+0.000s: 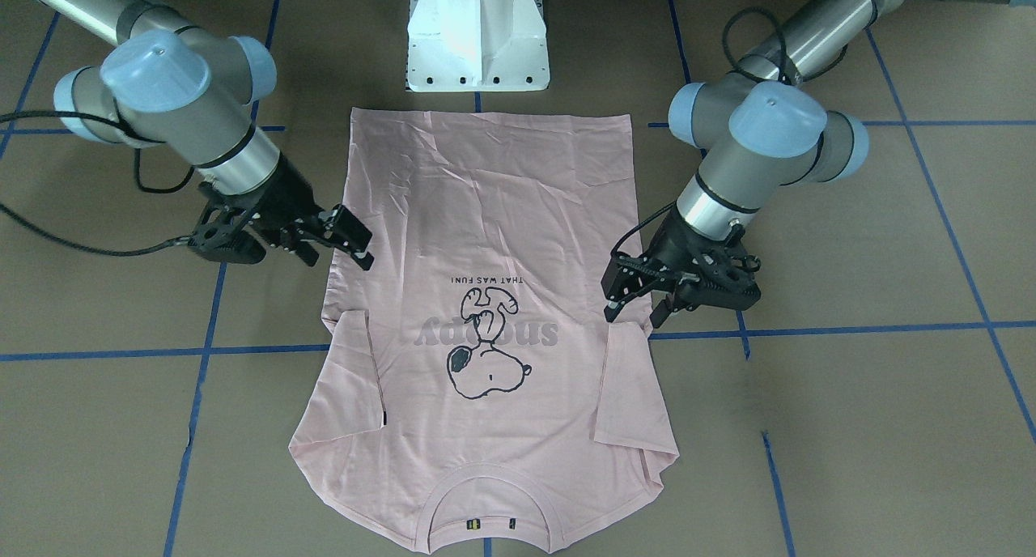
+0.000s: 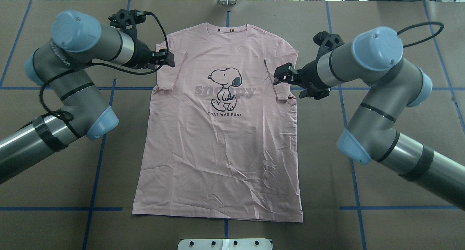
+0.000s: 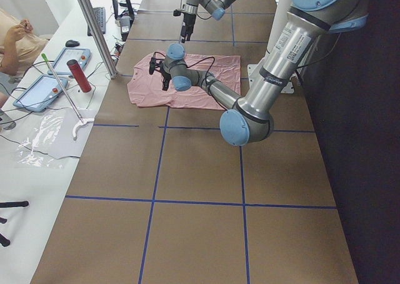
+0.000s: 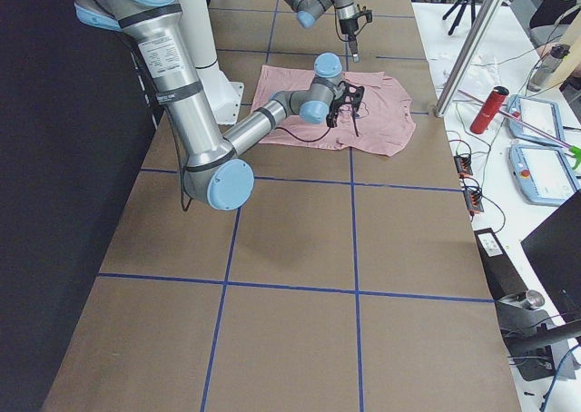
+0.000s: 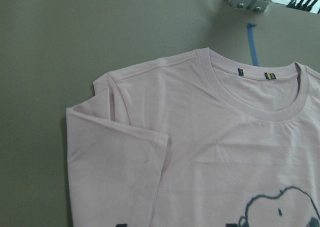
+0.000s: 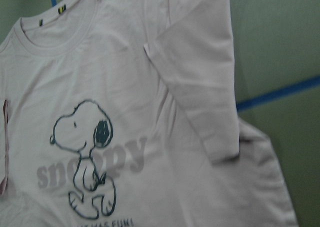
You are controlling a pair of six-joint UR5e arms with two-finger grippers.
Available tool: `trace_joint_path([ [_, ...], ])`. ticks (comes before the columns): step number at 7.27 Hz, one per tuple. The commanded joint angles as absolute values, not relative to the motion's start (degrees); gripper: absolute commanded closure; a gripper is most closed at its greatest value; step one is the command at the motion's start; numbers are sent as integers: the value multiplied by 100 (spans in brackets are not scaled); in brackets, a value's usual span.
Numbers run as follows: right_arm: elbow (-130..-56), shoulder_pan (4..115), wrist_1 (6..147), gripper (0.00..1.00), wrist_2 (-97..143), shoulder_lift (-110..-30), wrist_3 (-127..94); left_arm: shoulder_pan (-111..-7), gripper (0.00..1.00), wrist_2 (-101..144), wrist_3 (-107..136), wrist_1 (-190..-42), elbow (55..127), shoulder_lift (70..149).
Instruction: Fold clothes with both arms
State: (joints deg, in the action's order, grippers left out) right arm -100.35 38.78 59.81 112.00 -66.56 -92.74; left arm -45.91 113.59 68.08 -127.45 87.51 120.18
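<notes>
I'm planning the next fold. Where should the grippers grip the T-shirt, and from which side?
Probably the shoulder corners beside the collar, left gripper and right gripper each coming from its own outer side: the T-shirt lies flat, sleeves folded in, edges free.

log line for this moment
shirt flat, print up, sleeves folded in | left gripper open near sleeve | right gripper open near sleeve

The T-shirt (image 2: pixel 218 152) carries grey lettering "snoopy" (image 2: pixel 225 92) across the chest, at the centre of the overhead view. Beneath it, in small black capitals, stands "THAT WAS FUN!" (image 2: pixel 224 114). Both read upside down in the front-facing view. White lettering on the left arm (image 2: pixel 58 57), upper left, is too small to read.
</notes>
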Motion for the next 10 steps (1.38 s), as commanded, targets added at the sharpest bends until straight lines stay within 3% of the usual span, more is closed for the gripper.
trace_joint_path([
  [1,-11210,2214,6638,11,9554,-7257,-10142,-4588,25,11698,6873,-12805,8930,11768],
  [3,-12073,1375,8458,13,9124,-7425,-10883,-4597,24,11698,6864,-12823,8799,11786],
  [6,-12147,354,8631,21,7928,-7961,-12152,-4658,20,11689,6864,-12849,8789,11812],
  [10,-12024,132,8648,24,7910,-8051,-12190,-4658,17,11681,6864,-12920,8798,11821],
])
